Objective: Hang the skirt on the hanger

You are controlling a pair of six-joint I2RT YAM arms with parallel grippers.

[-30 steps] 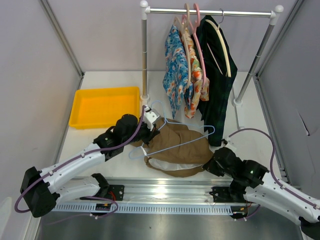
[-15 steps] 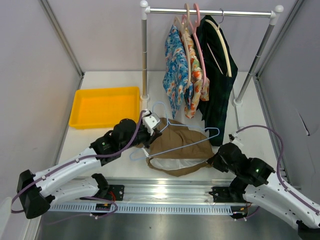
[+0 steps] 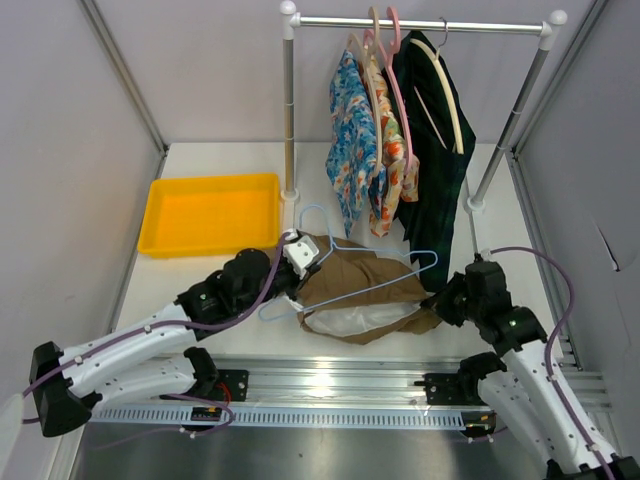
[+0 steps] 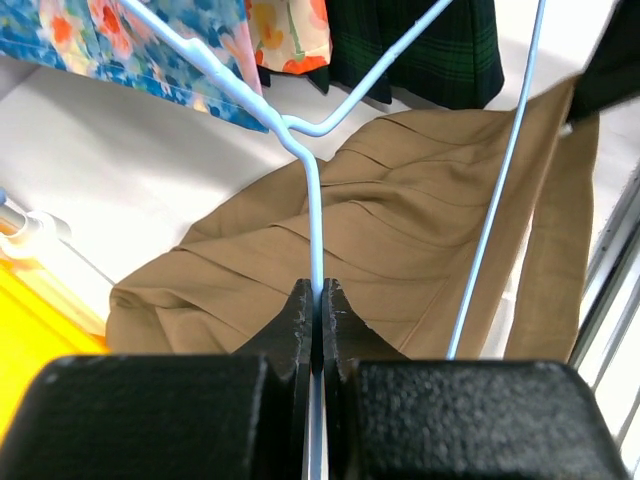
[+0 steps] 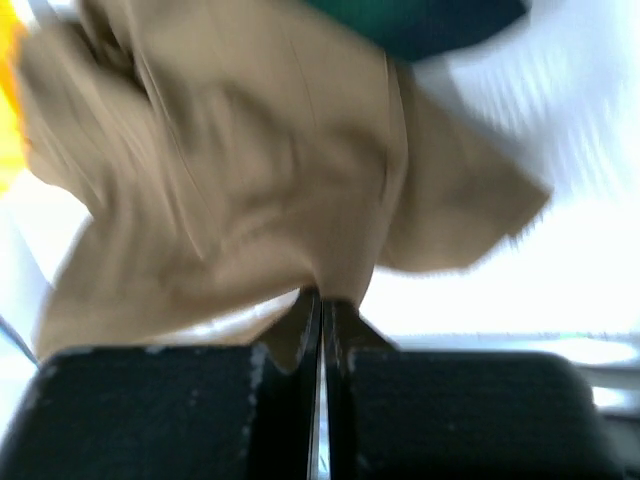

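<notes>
On the white worktop (image 3: 230,165) in front of the clothes rail (image 3: 420,24), the tan-brown skirt (image 3: 385,300) lies crumpled between my two arms, its whitish lining showing along the near edge. The thin pale blue wire hanger (image 4: 313,200) is held in the air above it. My left fingers (image 4: 300,330) are pressed together on the hanger's wire just below the neck where the two shoulders meet. My right fingers (image 5: 345,330) are closed too, pinching a fold of the skirt's fabric at its right-hand edge. I judge the task barely begun: both things are gripped, but the skirt is not yet threaded over or draped on the hanger, and that is all left to do. At the back left sits a yellow tray (image 3: 160,235); the overhead view shows nothing lying in it. Floral garments (image 3: 355,140) and a dark green plaid garment (image 3: 435,190) hang from the rail.
</notes>
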